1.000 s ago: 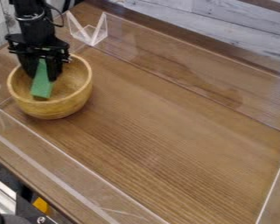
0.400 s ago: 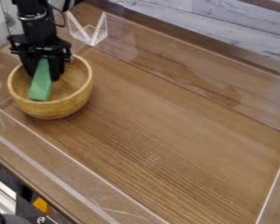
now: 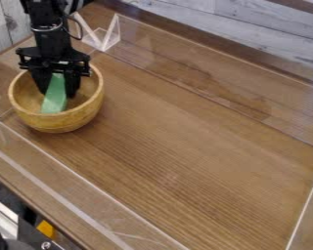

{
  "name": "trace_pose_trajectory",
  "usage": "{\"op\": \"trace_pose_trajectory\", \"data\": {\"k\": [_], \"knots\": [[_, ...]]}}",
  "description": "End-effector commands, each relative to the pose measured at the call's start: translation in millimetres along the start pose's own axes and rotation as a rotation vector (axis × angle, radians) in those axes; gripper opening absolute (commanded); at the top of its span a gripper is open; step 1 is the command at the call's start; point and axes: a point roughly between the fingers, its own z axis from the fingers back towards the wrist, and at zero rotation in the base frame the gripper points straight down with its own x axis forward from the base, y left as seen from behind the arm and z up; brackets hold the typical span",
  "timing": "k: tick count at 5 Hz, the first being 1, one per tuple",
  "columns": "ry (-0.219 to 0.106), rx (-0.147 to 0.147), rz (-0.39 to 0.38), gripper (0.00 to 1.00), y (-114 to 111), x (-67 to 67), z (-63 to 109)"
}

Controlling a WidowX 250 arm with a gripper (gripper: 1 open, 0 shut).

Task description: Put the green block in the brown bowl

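The brown bowl (image 3: 55,105) stands at the left of the wooden table. My black gripper (image 3: 56,80) hangs straight down over the bowl's inside, its fingers (image 3: 39,80) shut on the green block (image 3: 54,94). The block stands nearly upright between the fingers, and its lower end dips below the bowl's rim. Whether that end touches the bowl's floor cannot be told.
A clear plastic wall (image 3: 67,186) runs along the table's front and sides. A folded clear piece (image 3: 102,34) stands at the back behind the bowl. To the right stretches the wooden tabletop (image 3: 199,127).
The gripper has shifted slightly right and sunk a little over the bowl, carrying the green block with it. The block now sits deeper inside the bowl.
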Motion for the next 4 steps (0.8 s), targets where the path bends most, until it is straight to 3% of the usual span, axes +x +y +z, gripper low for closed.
{"op": "trace_pose_trajectory", "data": {"k": [1, 4], "knots": [[-0.029, 0.010, 0.028, 1.00, 1.1, 0.3, 6.1], [-0.027, 0.005, 0.079, 1.00, -26.3, -35.6, 23.3]]}}
